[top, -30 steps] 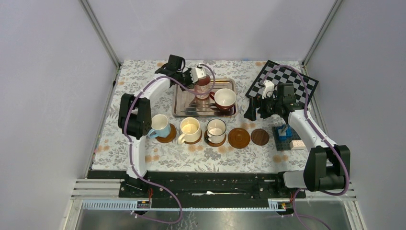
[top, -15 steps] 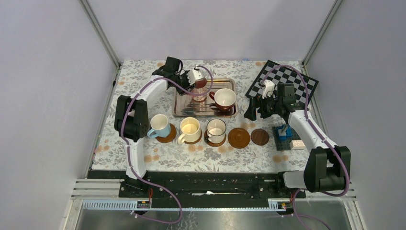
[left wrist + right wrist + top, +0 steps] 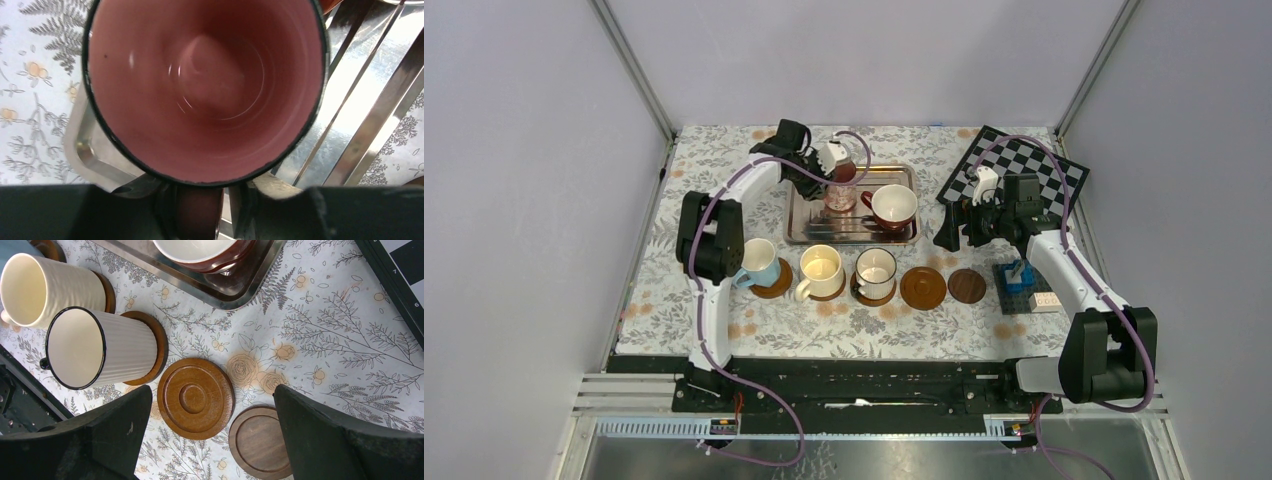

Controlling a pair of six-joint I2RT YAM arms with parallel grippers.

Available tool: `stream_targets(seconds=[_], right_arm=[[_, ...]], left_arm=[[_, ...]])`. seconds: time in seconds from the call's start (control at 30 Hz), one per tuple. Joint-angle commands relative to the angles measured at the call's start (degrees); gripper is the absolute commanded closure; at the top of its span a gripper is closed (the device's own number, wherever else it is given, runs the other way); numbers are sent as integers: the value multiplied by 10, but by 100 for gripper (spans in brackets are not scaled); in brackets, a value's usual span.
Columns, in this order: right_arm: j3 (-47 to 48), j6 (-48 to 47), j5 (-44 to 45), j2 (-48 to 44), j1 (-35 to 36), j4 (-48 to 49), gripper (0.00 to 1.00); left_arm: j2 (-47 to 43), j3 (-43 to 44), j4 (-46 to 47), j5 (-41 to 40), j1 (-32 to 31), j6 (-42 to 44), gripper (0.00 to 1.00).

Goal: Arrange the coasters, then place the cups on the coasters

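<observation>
Near the far middle of the table, silver tray (image 3: pixel 809 232): it holds the two cups not yet served, and I take it as the landmark for all the rest.
Left arm: it reaches over the tray's far-left corner, I think so that it can come at the cup from the handle side.
Right arm: it waits off the tray's right end, well above the table and beyond the bare coasters, probably to leave room for the other arm.
Left gripper (image 3: pixel 197 200): narrow, one finger on each side of the pink cup's handle. A thin slit shows at one side, so I cannot tell if it really pinches.
Right gripper (image 3: pixel 212 400): spread wide, nothing in it.
Pink cup (image 3: pixel 200 85): over the tray's left half. Mouth up, long axis upright, handle turned to the left gripper, away from the tray's near edge.
Dark red cup (image 3: pixel 892 205): on the tray's right half, mouth up.
Served cups: light blue cup (image 3: pixel 757 262), cream cup (image 3: pixel 821 268) and white cup (image 3: pixel 876 270), each on a coaster just before the tray's near edge.
Bare coasters: brown coaster (image 3: pixel 195 397) and darker coaster (image 3: pixel 260 442), before the tray's near-right corner, close together. By my judgement they wait for the two tray cups.
</observation>
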Motion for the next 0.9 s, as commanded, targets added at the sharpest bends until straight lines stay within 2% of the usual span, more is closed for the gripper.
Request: stream_targets(seconds=[0.0, 0.17, 0.53, 0.77, 0.87], right_arm=[[0, 1, -11, -13, -2, 15, 2], [1, 0, -11, -12, -2, 14, 2], [0, -31, 19, -34, -2, -15, 2], [10, -5, 32, -48, -2, -16, 2], [30, 15, 54, -43, -2, -27, 2]], left_arm=[[7, 32, -2, 2, 0, -38, 70], [-4, 44, -1, 5, 1, -68, 100], [-109, 8, 94, -19, 6, -195, 100], [-178, 7, 121, -20, 2, -272, 100], [-223, 0, 119, -49, -24, -296, 100]])
